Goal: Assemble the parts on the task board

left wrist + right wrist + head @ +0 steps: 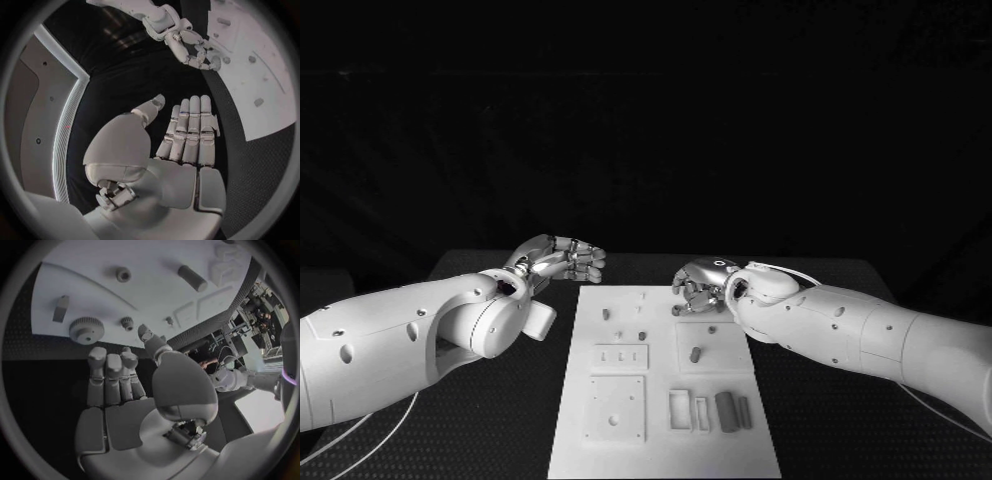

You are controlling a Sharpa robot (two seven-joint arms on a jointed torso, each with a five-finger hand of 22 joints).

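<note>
The left hand (560,260) hovers off the task board's (661,450) far left corner, fingers straight, holding nothing. Grey parts (727,408) lie loose across the board — assembly looks barely begun. The right hand (704,283) hangs over the far right edge, released, nothing grasped.

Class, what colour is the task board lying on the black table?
White. The task board shows best in the head view.

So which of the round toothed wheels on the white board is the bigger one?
The gear nearest the right robot hand's fingertips, at the board's edge. It is broad and flat, clearly wider than the small gear beside it.
</note>
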